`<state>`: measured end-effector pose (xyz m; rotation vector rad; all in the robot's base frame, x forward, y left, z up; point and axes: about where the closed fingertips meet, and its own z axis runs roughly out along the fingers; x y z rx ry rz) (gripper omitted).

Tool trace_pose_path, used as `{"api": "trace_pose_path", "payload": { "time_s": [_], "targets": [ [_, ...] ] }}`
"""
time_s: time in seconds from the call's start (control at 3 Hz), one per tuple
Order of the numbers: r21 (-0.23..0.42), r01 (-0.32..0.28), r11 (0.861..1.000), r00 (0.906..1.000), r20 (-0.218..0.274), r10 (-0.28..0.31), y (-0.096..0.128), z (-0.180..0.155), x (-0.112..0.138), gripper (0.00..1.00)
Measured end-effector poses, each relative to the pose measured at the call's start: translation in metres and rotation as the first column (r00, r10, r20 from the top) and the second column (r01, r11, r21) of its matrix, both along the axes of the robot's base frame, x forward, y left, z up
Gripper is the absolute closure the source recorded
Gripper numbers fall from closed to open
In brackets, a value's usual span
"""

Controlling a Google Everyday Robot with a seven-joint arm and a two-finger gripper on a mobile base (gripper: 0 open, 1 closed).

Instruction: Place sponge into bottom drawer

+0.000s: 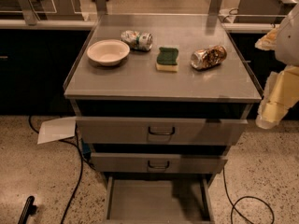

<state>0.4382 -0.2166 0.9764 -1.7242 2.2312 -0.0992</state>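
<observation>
The sponge (167, 59), dark green on top with pale yellow foam below, lies flat on the grey cabinet top (140, 78), right of centre. The bottom drawer (149, 200) is pulled out, and its flat grey floor shows nothing in it. My gripper (273, 101) shows as pale yellow parts under the white arm at the right edge. It hangs beside the cabinet's right front corner, well away from the sponge and holding nothing that I can see.
A crushed can (208, 57) lies right of the sponge and another (137, 40) behind it to the left. A pale bowl (108, 52) stands at the left. The two upper drawers (161, 130) stick out slightly. Paper (56, 129) and cables (74, 171) lie on the floor.
</observation>
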Motion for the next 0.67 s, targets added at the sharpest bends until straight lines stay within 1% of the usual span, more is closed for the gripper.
{"api": "trace_pose_path", "payload": {
  "time_s": [0.33,0.67],
  "targets": [
    [0.000,0.000,1.000,1.0000,0.000,0.000,0.0000,0.0000,0.0000,0.00],
    [0.009,0.012,1.000,0.9995,0.028,-0.012,0.0001,0.0037,0.0028,0.00]
  ]
}}
